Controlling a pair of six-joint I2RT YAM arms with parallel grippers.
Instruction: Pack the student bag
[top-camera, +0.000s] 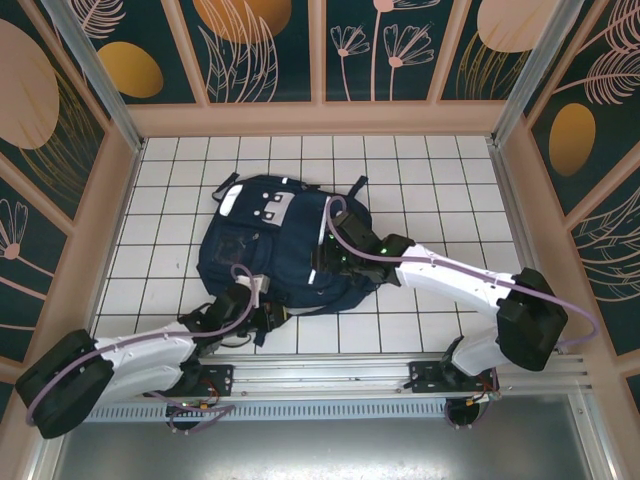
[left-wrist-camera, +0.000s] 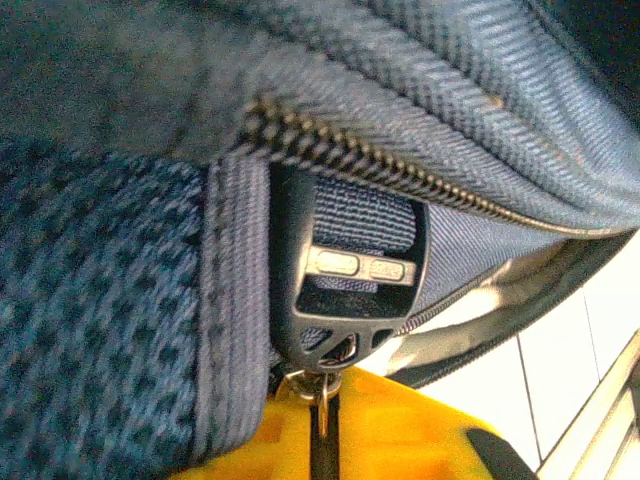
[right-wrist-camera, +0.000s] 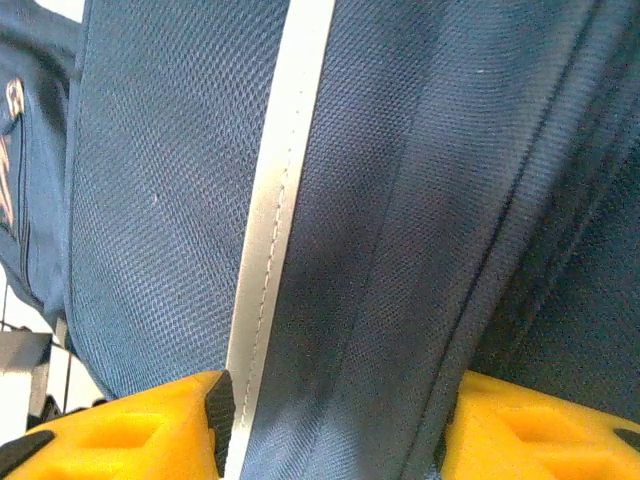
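Note:
The student bag (top-camera: 270, 235), navy with white stripes and grey patches, lies flat on the white tiled table. My left gripper (top-camera: 262, 312) is at the bag's near edge. In the left wrist view its yellow fingers (left-wrist-camera: 420, 430) stand almost together, and a small metal zipper pull (left-wrist-camera: 325, 392) hangs in the slit below a black plastic buckle (left-wrist-camera: 345, 290). My right gripper (top-camera: 325, 262) is at the bag's right side. Its fingers (right-wrist-camera: 150, 430) pinch a fold of navy fabric (right-wrist-camera: 400, 250) with a white stripe (right-wrist-camera: 270, 220).
Low pink-framed walls surround the tiled table (top-camera: 430, 180). A metal rail (top-camera: 330, 375) carrying both arm bases runs along the near edge. The bag's dark straps (top-camera: 356, 186) trail toward the back. Bare tiles lie right of and behind the bag.

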